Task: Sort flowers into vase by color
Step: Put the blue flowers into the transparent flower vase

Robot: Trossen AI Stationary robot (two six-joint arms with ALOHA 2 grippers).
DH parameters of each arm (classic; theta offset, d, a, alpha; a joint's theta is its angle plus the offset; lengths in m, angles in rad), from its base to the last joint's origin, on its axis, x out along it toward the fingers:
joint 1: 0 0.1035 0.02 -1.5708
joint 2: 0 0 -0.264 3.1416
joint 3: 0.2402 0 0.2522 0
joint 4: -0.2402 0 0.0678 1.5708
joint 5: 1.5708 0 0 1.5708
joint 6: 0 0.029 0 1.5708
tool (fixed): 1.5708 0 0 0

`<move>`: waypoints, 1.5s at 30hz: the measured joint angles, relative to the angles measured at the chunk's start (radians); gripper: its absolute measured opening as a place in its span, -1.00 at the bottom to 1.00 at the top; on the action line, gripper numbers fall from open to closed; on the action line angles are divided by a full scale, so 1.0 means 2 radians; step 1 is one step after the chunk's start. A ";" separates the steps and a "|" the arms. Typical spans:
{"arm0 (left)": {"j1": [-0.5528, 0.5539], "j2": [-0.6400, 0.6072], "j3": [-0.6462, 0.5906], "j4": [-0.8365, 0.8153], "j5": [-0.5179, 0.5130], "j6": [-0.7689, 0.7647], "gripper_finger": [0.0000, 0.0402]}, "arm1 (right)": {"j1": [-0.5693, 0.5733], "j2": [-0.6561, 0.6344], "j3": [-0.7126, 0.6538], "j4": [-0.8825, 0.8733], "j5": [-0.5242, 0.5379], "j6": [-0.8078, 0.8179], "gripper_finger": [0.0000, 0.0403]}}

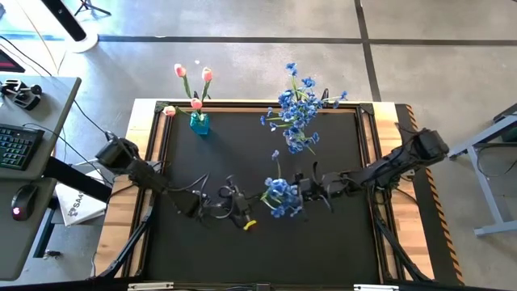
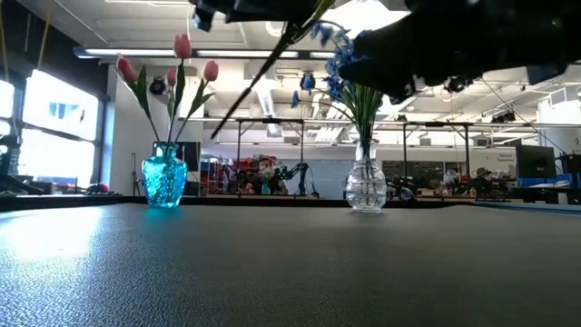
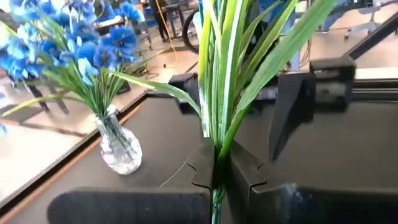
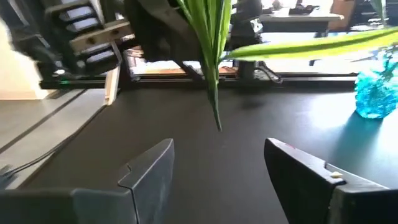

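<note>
The left end effector (image 3: 214, 177) is shut on the blue flower (image 1: 280, 196) stem, up off the surface. The right end effector (image 4: 217, 171) is open beside it. The clear vase (image 1: 297, 139) sits behind them.

Lettering on the white box on the floor at the left and on a sign on the back wall.

The black textured tabletop (image 1: 339, 242) lies bare across its near half and along its left and right edges, so passage there is free. At the far edge stand two obstacles, well apart: a turquoise glass vase with pink tulips (image 1: 199, 123) near the left corner and a clear glass vase of blue blossoms (image 1: 300, 139) right of centre. Between them the mat is bare. Mid-table, both dark arms meet around a held blue-flowered green stem (image 1: 279, 194), blocking the middle.
</note>
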 joint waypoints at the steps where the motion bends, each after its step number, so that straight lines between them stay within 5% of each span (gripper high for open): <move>1: 0.004 0.003 0.000 0.007 0.006 0.006 -0.97 | 0.000 0.007 0.009 0.000 0.004 -0.003 0.23; 16: 0.037 0.004 0.000 0.058 0.093 0.004 -0.97 | 0.004 0.064 0.093 0.009 0.008 -0.069 -0.11; 24: 0.037 0.004 0.000 0.047 0.094 -0.004 -0.97 | 0.004 0.064 0.093 0.008 0.000 -0.068 -0.60; 29: 0.040 0.000 0.001 0.006 0.107 -0.051 -0.77 | -0.001 0.065 0.085 0.007 -0.014 -0.052 -0.95; 39: 0.031 -0.056 0.000 -0.204 0.102 -0.151 -0.29 | -0.027 0.065 -0.035 0.187 -0.011 -0.008 -0.97; 45: 0.035 -0.023 0.000 -0.171 0.105 -0.118 -0.26 | -0.025 0.064 -0.069 0.262 -0.023 -0.010 -0.97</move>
